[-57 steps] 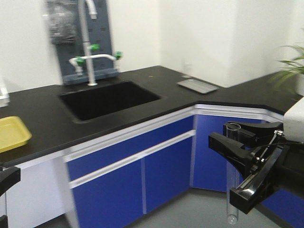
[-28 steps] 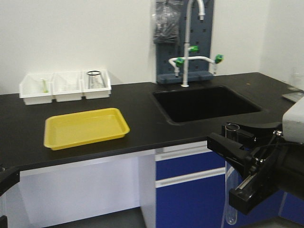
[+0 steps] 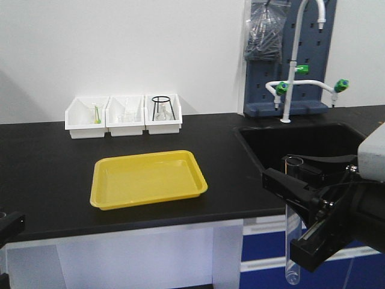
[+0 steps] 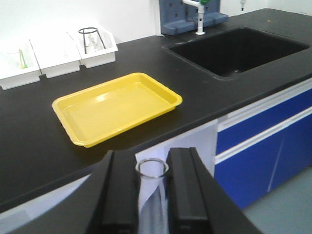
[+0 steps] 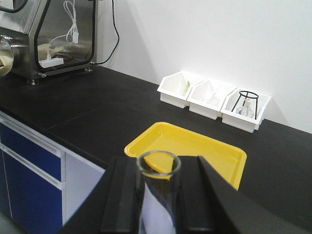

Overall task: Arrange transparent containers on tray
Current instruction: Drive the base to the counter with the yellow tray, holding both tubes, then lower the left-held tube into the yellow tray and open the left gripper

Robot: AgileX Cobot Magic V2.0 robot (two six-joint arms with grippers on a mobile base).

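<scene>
The yellow tray (image 3: 149, 179) lies empty on the black counter, left of the sink. My right gripper (image 3: 290, 171) hangs off the counter's front edge at the lower right, shut on an upright transparent container (image 3: 292, 247). In the right wrist view that test tube (image 5: 157, 207) stands between the black fingers (image 5: 122, 195), with the tray (image 5: 207, 148) just beyond. My left gripper (image 4: 152, 178) is shut on a second test tube (image 4: 151, 207), above counter height and in front of the tray (image 4: 117, 105). Only a black corner of the left gripper (image 3: 9, 226) shows in the front view.
Three white bins (image 3: 123, 114) stand against the back wall; one holds a black wire stand (image 3: 162, 108). A deep black sink (image 3: 301, 141) with a white faucet (image 3: 289, 78) lies to the right. Blue cabinet fronts (image 4: 263, 146) run below. A steel cabinet (image 5: 53, 34) stands far left.
The whole view has swung left: the tray went from the left edge to the middle and the sink slid to the right. Both grippers kept their tubes.
</scene>
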